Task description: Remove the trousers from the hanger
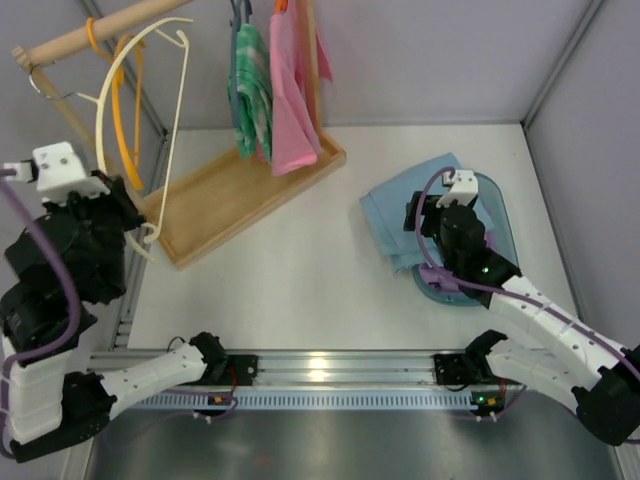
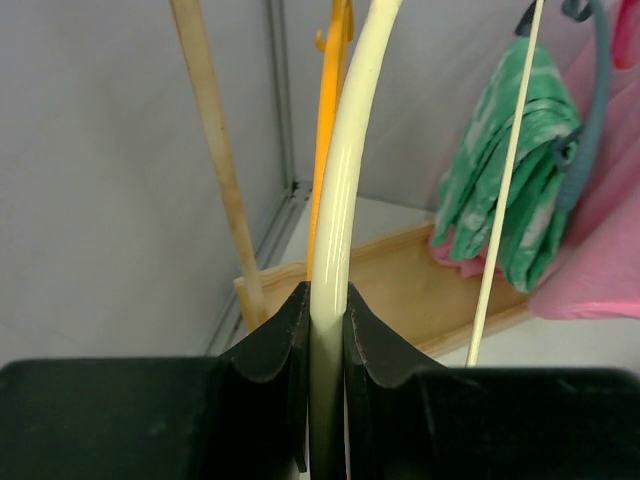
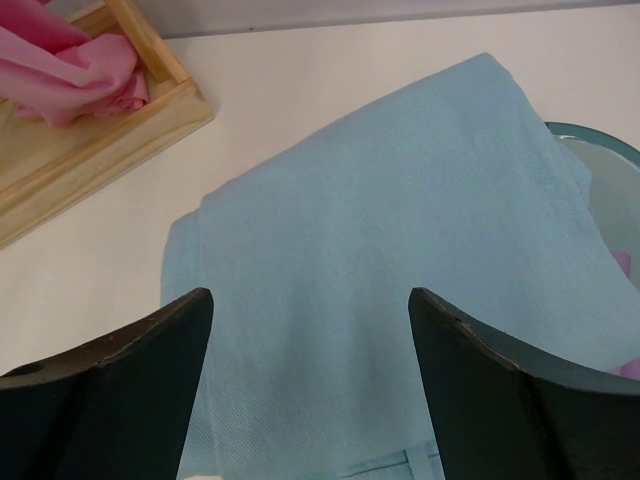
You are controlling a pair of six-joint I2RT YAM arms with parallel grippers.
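The light blue trousers lie folded on the table at the right, off the hanger and partly draped over a blue basin. My right gripper hovers just over them, open and empty. In the right wrist view the trousers fill the space between the spread fingers. The cream hanger stands bare at the left by the wooden rail. My left gripper is shut on its curved frame. In the left wrist view the hanger runs up from between the closed jaws.
A wooden rack with a tray base stands at the back left. It carries a yellow-orange hanger, a green patterned garment and a pink garment. The basin rim lies right of my right gripper. Grey walls enclose the table.
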